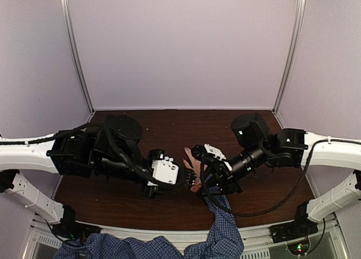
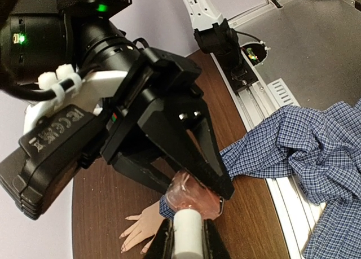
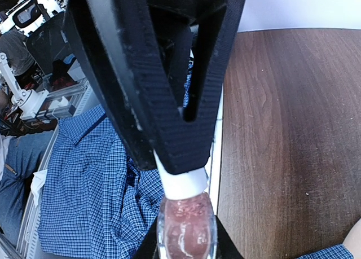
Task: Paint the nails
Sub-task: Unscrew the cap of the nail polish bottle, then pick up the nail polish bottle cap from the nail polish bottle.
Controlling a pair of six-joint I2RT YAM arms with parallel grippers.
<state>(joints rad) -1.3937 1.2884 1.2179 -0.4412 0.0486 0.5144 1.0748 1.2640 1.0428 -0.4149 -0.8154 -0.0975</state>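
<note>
A small nail-polish bottle (image 2: 194, 198) of pinkish polish hangs between both grippers, above the wrist of a light-skinned hand (image 2: 142, 228). The hand lies flat on the dark wood table (image 1: 146, 202). My right gripper (image 3: 186, 243) is shut on the bottle's glass body (image 3: 186, 228). My left gripper (image 2: 188, 237) is shut on the white cap (image 2: 188, 231), also seen as the cap (image 3: 181, 180) under the left fingers (image 3: 169, 101). The nails (image 2: 122, 249) tip the spread fingers, to the left of and below the bottle. From above, both grippers (image 1: 196, 183) meet over the hand (image 1: 192, 159).
The blue checked sleeve (image 1: 224, 222) runs from the hand to the table's near edge, where more shirt (image 2: 327, 152) lies over the metal rail (image 2: 282, 191). The right arm's base (image 2: 223, 42) stands at that edge. White walls (image 1: 186, 44) close off the back and sides.
</note>
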